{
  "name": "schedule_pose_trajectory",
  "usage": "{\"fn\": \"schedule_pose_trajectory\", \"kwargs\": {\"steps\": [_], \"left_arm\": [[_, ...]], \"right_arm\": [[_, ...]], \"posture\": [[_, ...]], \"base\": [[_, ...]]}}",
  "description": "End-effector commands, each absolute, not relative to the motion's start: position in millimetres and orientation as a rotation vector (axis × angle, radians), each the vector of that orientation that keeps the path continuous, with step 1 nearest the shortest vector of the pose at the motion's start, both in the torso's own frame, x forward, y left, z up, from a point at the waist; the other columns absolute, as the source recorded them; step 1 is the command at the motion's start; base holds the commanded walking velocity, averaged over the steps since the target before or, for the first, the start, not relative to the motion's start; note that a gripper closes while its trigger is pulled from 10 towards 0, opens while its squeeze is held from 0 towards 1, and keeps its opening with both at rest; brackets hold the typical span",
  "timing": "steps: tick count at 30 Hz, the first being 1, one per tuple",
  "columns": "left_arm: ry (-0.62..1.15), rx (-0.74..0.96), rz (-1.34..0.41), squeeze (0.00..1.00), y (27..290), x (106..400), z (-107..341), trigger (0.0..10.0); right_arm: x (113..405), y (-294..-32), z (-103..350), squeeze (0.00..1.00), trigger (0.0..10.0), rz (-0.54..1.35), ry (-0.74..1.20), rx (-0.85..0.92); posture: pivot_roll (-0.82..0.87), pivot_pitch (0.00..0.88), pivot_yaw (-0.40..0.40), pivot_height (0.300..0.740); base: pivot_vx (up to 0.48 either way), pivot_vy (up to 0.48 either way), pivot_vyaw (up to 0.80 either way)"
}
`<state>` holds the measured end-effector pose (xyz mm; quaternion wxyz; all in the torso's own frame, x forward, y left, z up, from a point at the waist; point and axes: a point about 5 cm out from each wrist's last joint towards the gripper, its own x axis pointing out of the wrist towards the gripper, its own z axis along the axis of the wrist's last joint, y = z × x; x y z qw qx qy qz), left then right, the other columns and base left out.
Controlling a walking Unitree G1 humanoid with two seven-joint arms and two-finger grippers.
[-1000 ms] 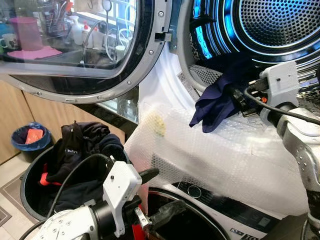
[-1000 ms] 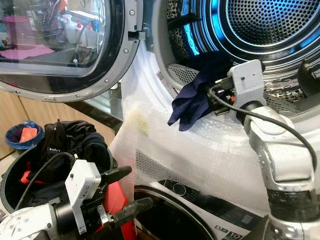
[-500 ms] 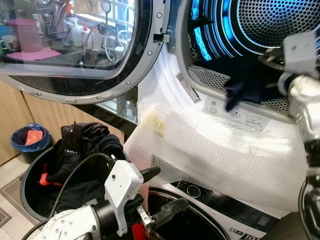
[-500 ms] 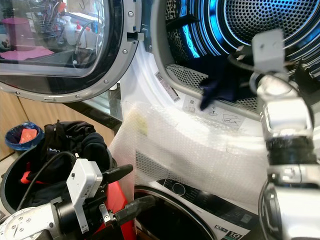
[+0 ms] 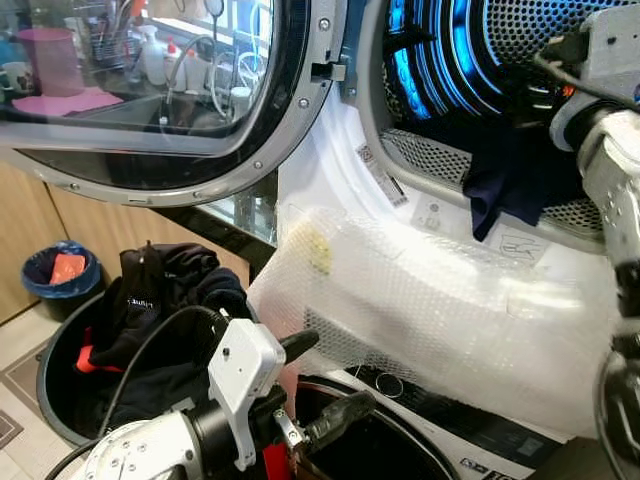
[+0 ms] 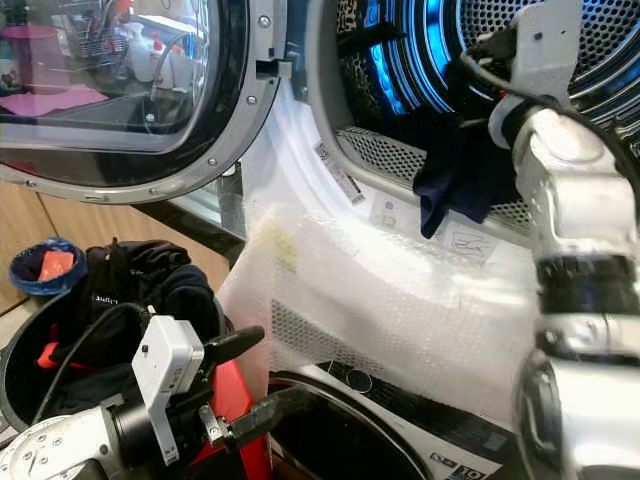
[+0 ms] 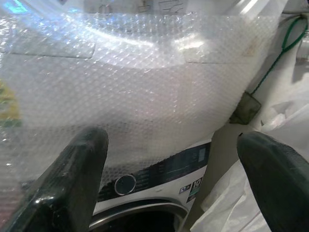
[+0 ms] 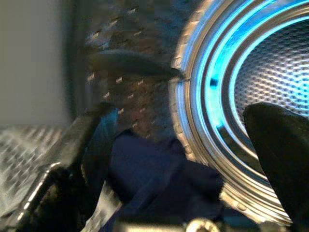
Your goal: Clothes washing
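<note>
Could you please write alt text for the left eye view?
A dark blue garment hangs over the lip of an open, blue-lit drum, with the right arm reaching in above it. Below, bubble wrap covers the machine front; the left pincer hovers open beside a basket of dark clothes.

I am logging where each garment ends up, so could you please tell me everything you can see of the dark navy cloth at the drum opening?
The dark navy cloth garment is soft, crumpled fabric, draped over the lower lip of the blue-lit perforated metal drum. One pointed corner hangs down onto the white door surround. The right hand is inside the drum just above it, fingers spread open, no longer gripping it.
</note>
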<state>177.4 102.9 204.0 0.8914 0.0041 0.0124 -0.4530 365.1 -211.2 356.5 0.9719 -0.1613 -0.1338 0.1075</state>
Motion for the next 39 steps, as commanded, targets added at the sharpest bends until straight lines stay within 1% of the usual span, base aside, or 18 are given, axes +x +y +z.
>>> {"fn": "schedule_pose_trajectory", "kwargs": {"steps": [1,9,10,11,12,14,15,18,22,25,28,35,37,39], "left_arm": [[0.009,0.010,-0.967,0.00,99.9,174.7,207.5,10.0],[0.009,0.011,-0.974,0.00,99.6,175.5,207.3,10.0],[0.009,0.010,-0.975,0.00,99.5,175.4,207.2,10.0],[0.010,0.010,-0.977,0.00,99.3,175.2,207.0,10.0],[0.010,0.009,-0.978,0.00,99.1,175.1,206.9,10.0],[0.010,0.009,-0.979,0.00,99.0,175.1,206.8,10.0],[0.010,0.008,-0.981,0.00,98.6,175.1,206.7,10.0],[0.009,0.009,-0.984,0.00,98.3,174.8,206.6,10.0],[0.009,0.010,-0.985,0.00,98.0,174.6,206.6,10.0],[0.009,0.010,-0.985,0.00,98.0,174.6,206.6,10.0],[0.008,0.007,-0.979,0.00,97.2,174.1,207.1,10.0],[0.008,0.007,-0.969,0.00,97.8,173.3,207.4,10.0],[0.009,0.005,-0.961,0.00,98.3,172.8,207.2,10.0],[0.009,0.005,-0.958,0.00,98.2,172.8,207.4,10.0]], "right_arm": [[356.3,-211.1,357.6,0.00,10.0,0.277,-0.268,-0.388],[348.6,-217.0,343.9,0.00,10.0,0.326,-0.212,-0.482],[344.6,-220.3,339.1,0.00,10.0,0.340,-0.196,-0.517],[339.2,-228.7,327.9,0.00,10.0,0.361,-0.153,-0.613],[339.0,-234.2,321.0,0.00,10.0,0.352,-0.123,-0.672],[340.0,-236.7,317.8,0.00,10.0,0.345,-0.107,-0.700],[342.7,-242.2,313.0,0.00,10.0,0.322,-0.078,-0.741],[346.3,-249.9,309.1,0.00,10.0,0.301,-0.038,-0.786],[349.4,-253.8,309.1,0.00,10.0,0.274,-0.014,-0.803],[348.5,-254.5,308.8,0.00,10.0,0.276,-0.012,-0.810],[370.2,-250.1,319.0,0.00,10.0,0.080,-0.031,-0.821],[381.3,-243.9,330.6,0.00,10.0,-0.037,-0.064,-0.837],[383.8,-233.7,335.2,0.00,10.0,-0.064,-0.108,-0.968],[386.0,-228.8,337.3,0.00,10.0,-0.083,-0.136,-1.067]], "posture": [[0.08,0.020,-0.152,0.740],[0.08,0.015,-0.148,0.740],[0.08,0.014,-0.148,0.740],[0.08,0.011,-0.149,0.740],[0.08,0.008,-0.147,0.740],[0.08,0.008,-0.147,0.740],[0.08,0.004,-0.149,0.740],[0.08,0.000,-0.149,0.740],[0.08,0.000,-0.151,0.740],[0.08,0.000,-0.151,0.740],[0.09,0.005,-0.158,0.740],[0.10,0.012,-0.166,0.740],[0.10,0.013,-0.165,0.740],[0.11,0.014,-0.165,0.740]], "base": [[0.000,0.000,0.00],[0.000,0.000,0.00],[0.000,0.000,0.00],[0.000,0.000,0.00],[0.000,0.000,0.00],[0.000,0.000,0.00],[0.000,0.000,0.00],[0.000,0.000,0.00],[0.000,0.000,0.00],[0.000,0.000,0.00],[0.000,0.000,0.00],[0.000,0.000,0.00],[0.000,0.000,0.00],[0.000,0.000,0.00]]}}
